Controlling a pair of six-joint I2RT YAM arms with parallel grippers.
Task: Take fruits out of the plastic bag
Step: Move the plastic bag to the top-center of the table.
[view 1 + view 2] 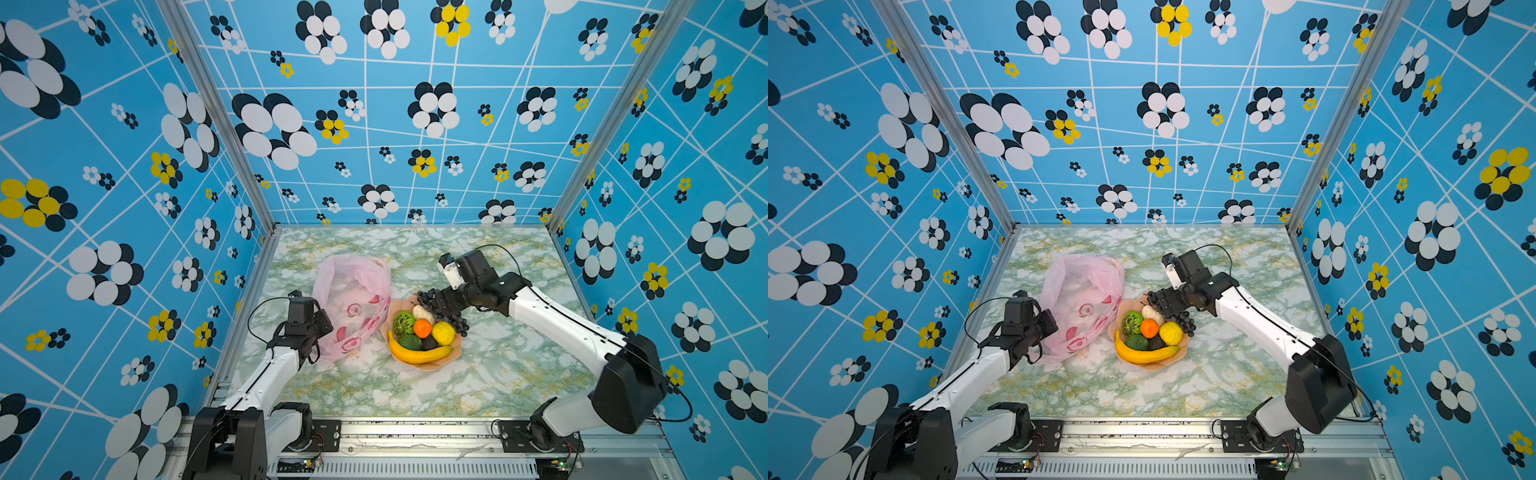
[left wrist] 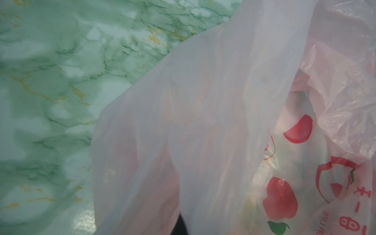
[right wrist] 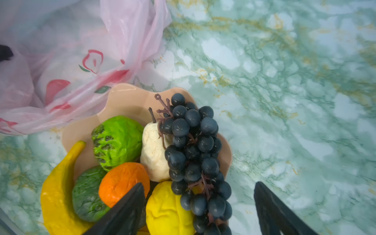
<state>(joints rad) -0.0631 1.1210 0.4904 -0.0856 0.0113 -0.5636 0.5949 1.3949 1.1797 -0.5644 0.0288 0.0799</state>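
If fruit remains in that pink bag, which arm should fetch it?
Probably right: the right hand is open and empty over the grape bunch, beside the plastic bag; the left hand is shut on it.

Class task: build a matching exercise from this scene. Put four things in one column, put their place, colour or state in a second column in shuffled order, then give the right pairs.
Column one
1 banana
2 grape bunch
3 plastic bag
4 right end effector

Column two
A open, over the fruit
B pink, crinkled, beside the plate
C along the plate's front rim
D draped against the pale pear

Pairs: 1-C, 2-D, 3-B, 4-A
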